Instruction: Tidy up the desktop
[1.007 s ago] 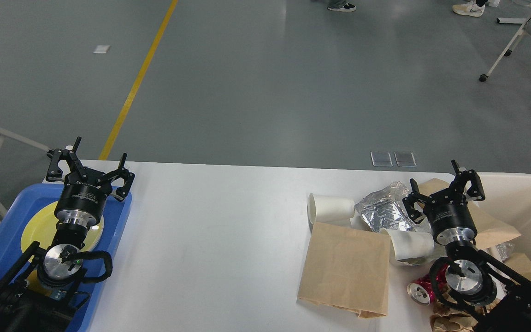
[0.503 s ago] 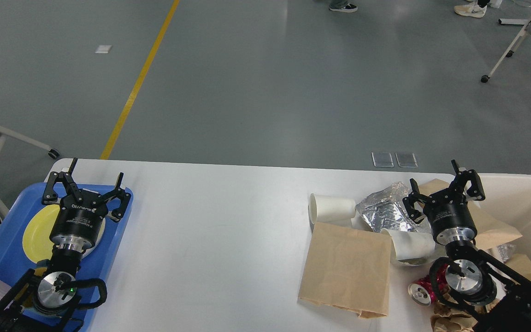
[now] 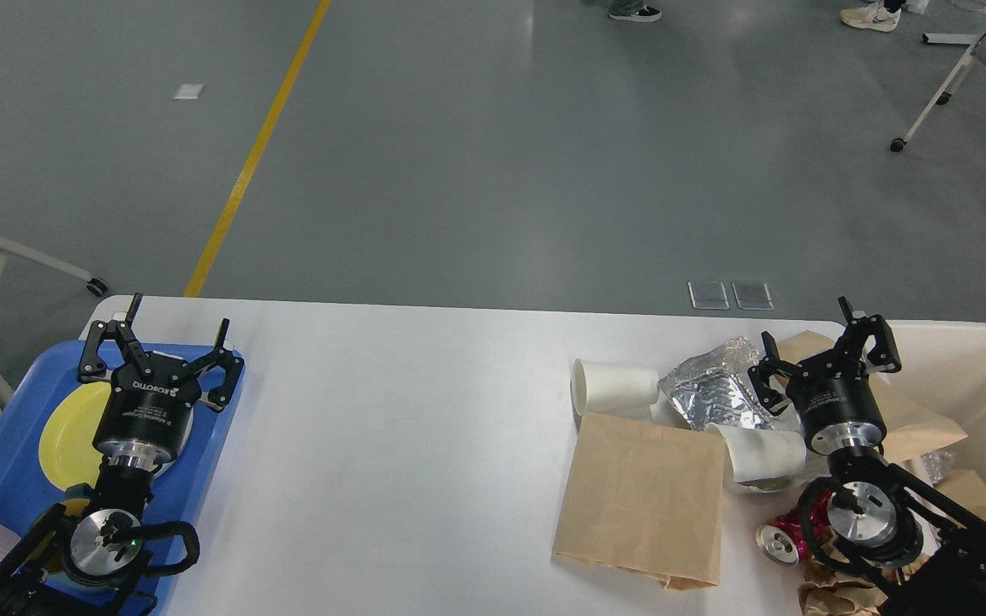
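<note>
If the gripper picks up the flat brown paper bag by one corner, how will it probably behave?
The brown paper bag lies flat and looks empty, so it is probably light. Being thin paper, it will likely flop and hang from the pinched corner. Pushed across the smooth desktop, it may slide or buckle.

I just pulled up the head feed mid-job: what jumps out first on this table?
The litter heap at the right of the desktop catches the eye first: a flat brown paper bag, a white paper cup on its side, crumpled foil and a red can, with the open right gripper above them. At the far left, the open left gripper hangs over a blue tray holding a yellow plate.
</note>
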